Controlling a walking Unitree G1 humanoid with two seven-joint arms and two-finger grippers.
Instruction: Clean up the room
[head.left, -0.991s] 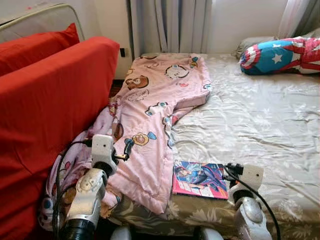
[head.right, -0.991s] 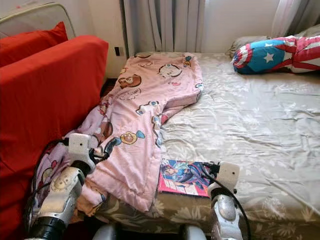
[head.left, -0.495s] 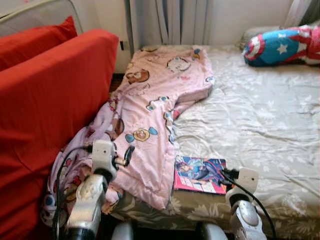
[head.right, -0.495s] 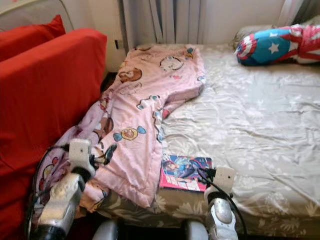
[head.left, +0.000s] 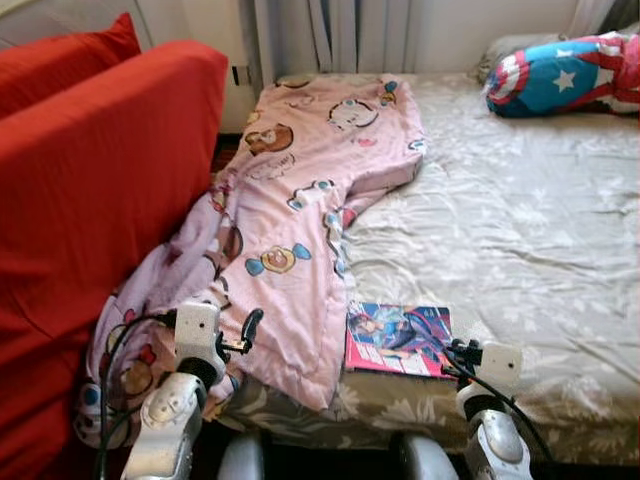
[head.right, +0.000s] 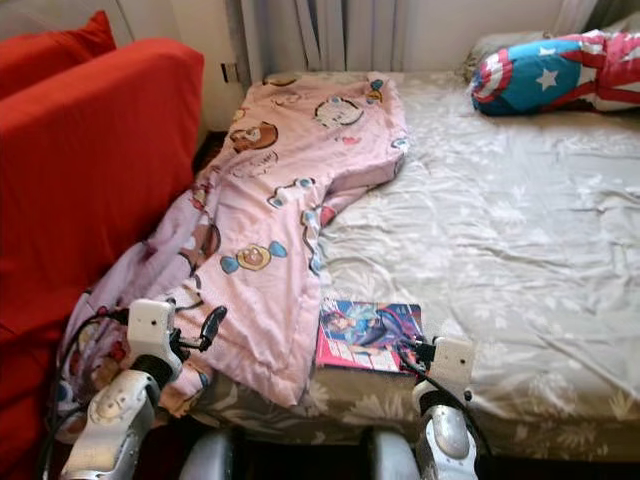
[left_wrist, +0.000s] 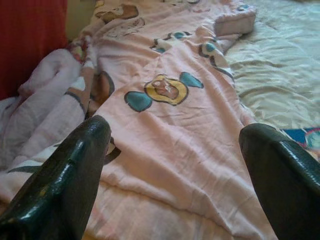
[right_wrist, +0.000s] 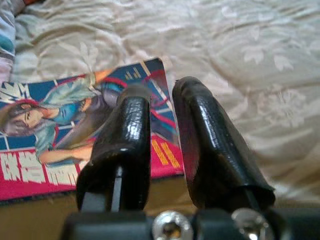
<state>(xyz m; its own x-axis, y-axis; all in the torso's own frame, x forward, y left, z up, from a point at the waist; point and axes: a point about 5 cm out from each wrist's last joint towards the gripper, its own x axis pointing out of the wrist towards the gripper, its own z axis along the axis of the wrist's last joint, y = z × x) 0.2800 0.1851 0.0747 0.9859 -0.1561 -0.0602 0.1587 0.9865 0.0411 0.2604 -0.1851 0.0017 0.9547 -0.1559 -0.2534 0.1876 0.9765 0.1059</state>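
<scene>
A pink cartoon-print blanket (head.left: 300, 200) lies crumpled along the left side of the bed and hangs off its near corner. My left gripper (head.left: 250, 328) hovers over the blanket's near end. In the left wrist view its fingers (left_wrist: 75, 165) stand wide apart, open above the blanket (left_wrist: 170, 130). A colourful comic book (head.left: 398, 340) lies flat near the bed's front edge, next to the blanket. My right gripper (head.left: 456, 352) sits at the book's right corner. Its fingers (right_wrist: 130, 130) are slightly open with nothing between them, just over the book (right_wrist: 55, 130).
A red sofa (head.left: 90, 200) stands close along the bed's left side. A star-and-stripe pillow (head.left: 560, 75) lies at the bed's far right. The floral sheet (head.left: 520, 230) is bare across the middle and right. Curtains (head.left: 345, 30) hang behind the bed.
The camera has tipped down and shifted, so the whole scene sits higher in the picture. My left gripper has drawn back a little toward the blanket's near edge. The right gripper stays at the book's corner.
</scene>
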